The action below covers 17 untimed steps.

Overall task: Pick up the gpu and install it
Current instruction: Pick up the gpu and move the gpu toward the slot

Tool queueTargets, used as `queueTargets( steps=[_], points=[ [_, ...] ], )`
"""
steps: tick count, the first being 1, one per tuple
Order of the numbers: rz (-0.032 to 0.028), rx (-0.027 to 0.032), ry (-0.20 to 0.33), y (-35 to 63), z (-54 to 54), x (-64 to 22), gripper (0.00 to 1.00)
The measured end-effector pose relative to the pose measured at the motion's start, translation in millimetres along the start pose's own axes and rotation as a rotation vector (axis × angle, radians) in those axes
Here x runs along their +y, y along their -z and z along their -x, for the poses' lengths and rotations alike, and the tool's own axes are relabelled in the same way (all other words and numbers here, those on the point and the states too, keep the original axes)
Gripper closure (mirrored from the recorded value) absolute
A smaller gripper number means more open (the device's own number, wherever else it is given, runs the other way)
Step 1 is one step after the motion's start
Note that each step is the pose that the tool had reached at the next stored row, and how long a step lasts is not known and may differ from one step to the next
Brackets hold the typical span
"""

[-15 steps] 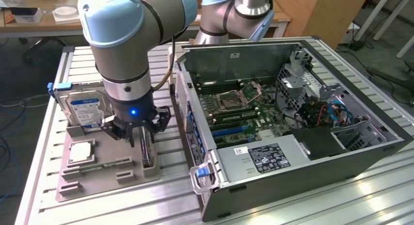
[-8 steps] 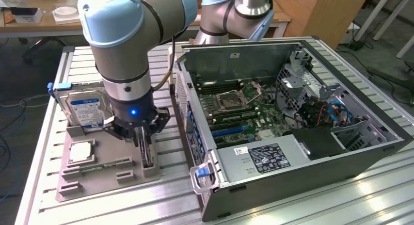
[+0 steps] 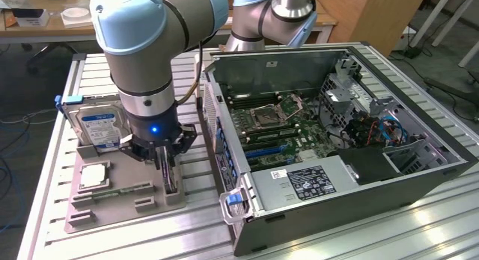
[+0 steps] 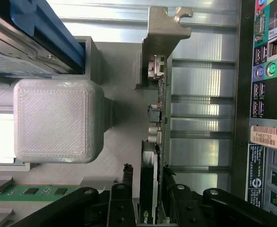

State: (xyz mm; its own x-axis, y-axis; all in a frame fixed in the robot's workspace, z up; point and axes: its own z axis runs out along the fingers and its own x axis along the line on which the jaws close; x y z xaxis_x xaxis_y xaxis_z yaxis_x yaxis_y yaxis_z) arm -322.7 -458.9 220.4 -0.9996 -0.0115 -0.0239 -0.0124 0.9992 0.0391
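Pink barcode sticker (image 4: pixel 264 135) on computer case rear panel (image 4: pixel 246 94), near the gripper (image 4: pixel 150 210): read as "FH69TS2", last characters uncertain. Black label (image 4: pixel 255 175) beside the sticker: print not legible. Blue-and-white hard drive label (image 3: pixel 101 128) close beside the gripper, and power supply label (image 3: pixel 305 182) farther off: print too small to be read.

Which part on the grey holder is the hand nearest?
The slim dark card with silver bracket: the hand straddles it; the blue-labelled silver drive stands apart.
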Motion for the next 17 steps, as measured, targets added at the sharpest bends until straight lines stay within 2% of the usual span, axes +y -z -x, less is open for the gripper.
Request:
queueTargets(
  steps=[14, 16, 17],
  points=[
    [0.0, 0.0, 0.0, -0.3, 1.8, 0.0, 0.64],
    [-0.0001, -0.0001, 0.0, -0.3, 1.8, 0.0, 0.66],
    [0.0, 0.0, 0.0, -0.3, 1.8, 0.0, 0.73]
  ],
)
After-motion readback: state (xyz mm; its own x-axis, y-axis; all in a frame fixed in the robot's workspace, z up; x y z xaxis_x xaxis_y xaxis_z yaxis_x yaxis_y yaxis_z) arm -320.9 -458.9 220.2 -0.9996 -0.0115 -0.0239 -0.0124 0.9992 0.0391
